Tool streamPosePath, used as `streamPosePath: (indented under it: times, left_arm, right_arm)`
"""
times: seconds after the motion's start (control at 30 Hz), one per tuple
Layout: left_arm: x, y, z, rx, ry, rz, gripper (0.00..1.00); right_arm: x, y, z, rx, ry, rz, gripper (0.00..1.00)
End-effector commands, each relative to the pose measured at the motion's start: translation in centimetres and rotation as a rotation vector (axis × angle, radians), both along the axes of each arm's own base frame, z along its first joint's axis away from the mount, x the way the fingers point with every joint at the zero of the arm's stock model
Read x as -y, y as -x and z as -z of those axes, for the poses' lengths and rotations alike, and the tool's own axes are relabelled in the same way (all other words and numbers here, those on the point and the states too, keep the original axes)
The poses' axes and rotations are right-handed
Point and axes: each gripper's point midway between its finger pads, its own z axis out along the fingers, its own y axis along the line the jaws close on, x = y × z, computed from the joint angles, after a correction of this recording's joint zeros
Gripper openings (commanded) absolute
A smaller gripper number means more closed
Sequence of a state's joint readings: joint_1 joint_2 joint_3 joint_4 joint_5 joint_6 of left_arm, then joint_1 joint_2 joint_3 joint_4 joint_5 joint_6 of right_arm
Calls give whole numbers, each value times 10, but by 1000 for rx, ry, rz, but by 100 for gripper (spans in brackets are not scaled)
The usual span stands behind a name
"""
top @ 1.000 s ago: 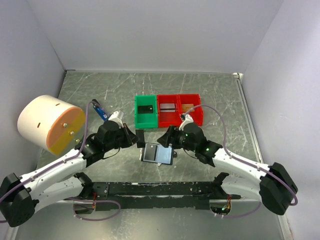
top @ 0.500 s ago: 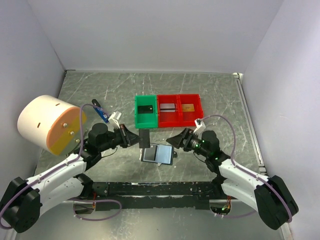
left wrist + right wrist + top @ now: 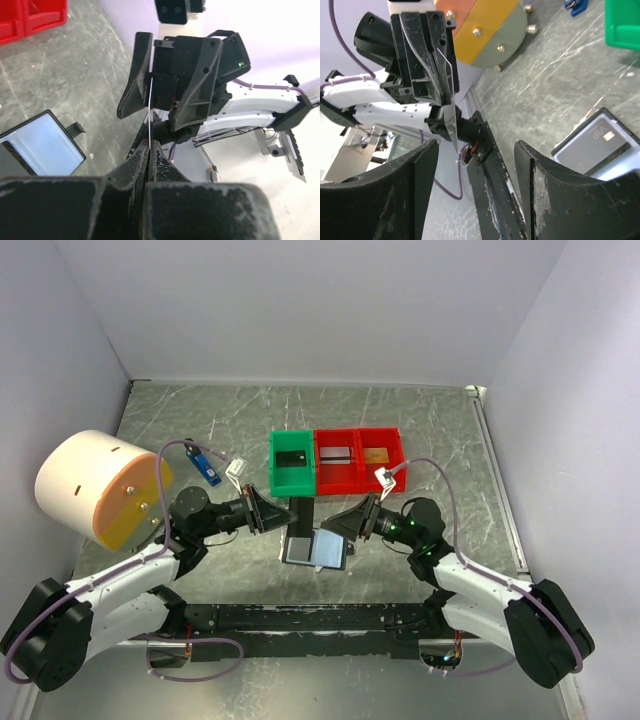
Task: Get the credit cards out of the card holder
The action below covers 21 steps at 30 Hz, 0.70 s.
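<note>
The card holder point(image 3: 315, 548) lies open on the table, a dark credit card showing in its pale sleeve point(image 3: 600, 140). Above its far edge my left gripper point(image 3: 283, 514) is shut on a thin credit card point(image 3: 149, 107), seen edge-on in the left wrist view and silvery point(image 3: 448, 112) in the right wrist view. My right gripper point(image 3: 337, 522) faces it from the right, jaws wide open and empty, the card's free end a short way in front of its fingers point(image 3: 555, 190). More credit cards lie in the bins: a black one point(image 3: 292, 459), a grey one point(image 3: 336, 452) and an orange-gold one point(image 3: 377, 453).
A green bin point(image 3: 276, 476) and two red bins point(image 3: 345, 480) stand in a row behind the grippers. A big cream and orange cylinder point(image 3: 100, 488) lies on its side at the left. A small blue stick point(image 3: 206, 466) lies near it. Walls close the table in.
The left gripper has carried its card to the right and levelled out, pointing at the right gripper. The right gripper drew back off the card holder and now faces the card.
</note>
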<state>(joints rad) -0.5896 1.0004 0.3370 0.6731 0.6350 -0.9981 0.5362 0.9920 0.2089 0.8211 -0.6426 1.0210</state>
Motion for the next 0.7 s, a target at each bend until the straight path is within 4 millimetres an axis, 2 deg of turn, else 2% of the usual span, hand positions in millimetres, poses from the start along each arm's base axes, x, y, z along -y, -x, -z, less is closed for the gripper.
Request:
streamPosePath:
  times: [0.0, 0.2, 0.57, 0.67]
  left_arm:
    - [0, 12, -23, 87, 78, 68, 7]
    - [-1, 13, -21, 89, 62, 67, 7]
    - [4, 23, -18, 85, 68, 151, 7]
    - [4, 23, -17, 80, 77, 152, 7]
  right_arm:
    - [-15, 13, -22, 58, -40, -91, 61]
    - [-33, 22, -32, 85, -56, -138, 50]
    - [-39, 20, -40, 59, -134, -123, 37]
    - [-42, 23, -39, 54, -131, -145, 29]
